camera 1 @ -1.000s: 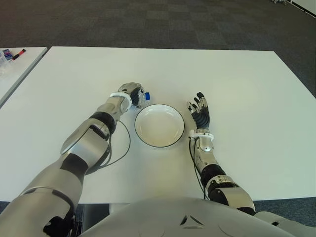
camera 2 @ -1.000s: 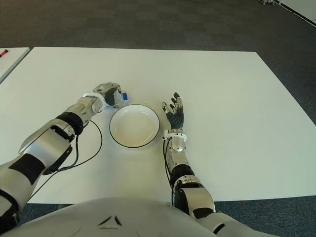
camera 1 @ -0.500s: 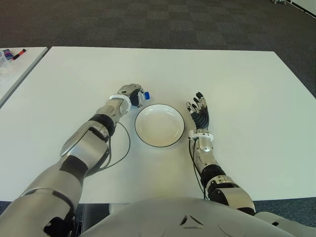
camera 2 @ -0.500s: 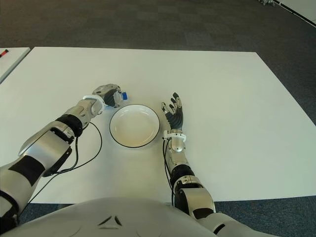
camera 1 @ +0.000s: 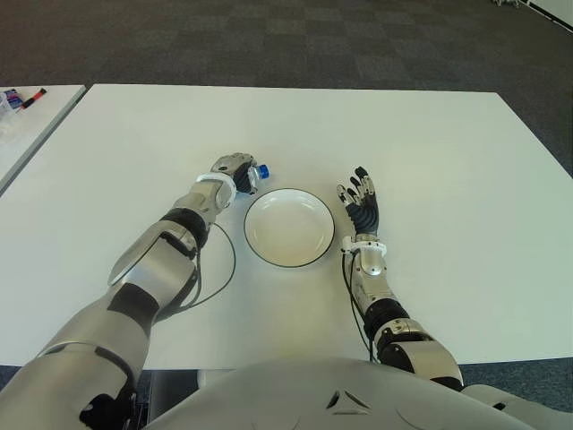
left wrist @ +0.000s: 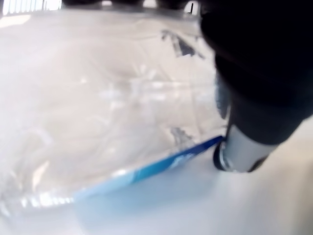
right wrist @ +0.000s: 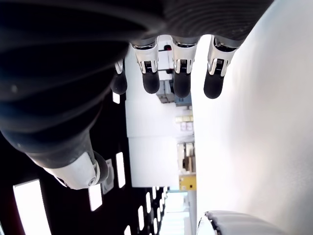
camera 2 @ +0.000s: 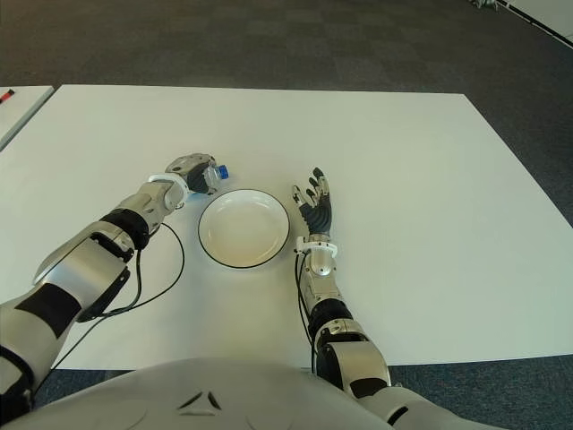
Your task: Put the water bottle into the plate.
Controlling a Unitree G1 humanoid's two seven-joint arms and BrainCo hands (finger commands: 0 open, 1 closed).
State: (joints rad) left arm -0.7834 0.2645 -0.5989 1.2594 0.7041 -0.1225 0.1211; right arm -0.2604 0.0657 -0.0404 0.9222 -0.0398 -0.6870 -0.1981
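Observation:
My left hand is curled around a small clear water bottle, whose blue cap pokes out toward the right. The hand with the bottle is just beyond the upper left rim of the plate, a white round dish with a dark edge. Up close in the left wrist view, the clear bottle with its blue label band fills the picture under my fingers. My right hand shows to the right of the plate with its fingers spread and nothing in them.
The white table spreads wide around the plate. A black cable loops on the table by my left forearm. A second white table with small items stands at the far left. Dark carpet lies beyond.
My left hand with the bottle has stayed in place by the plate's rim. The right hand has stayed where it was.

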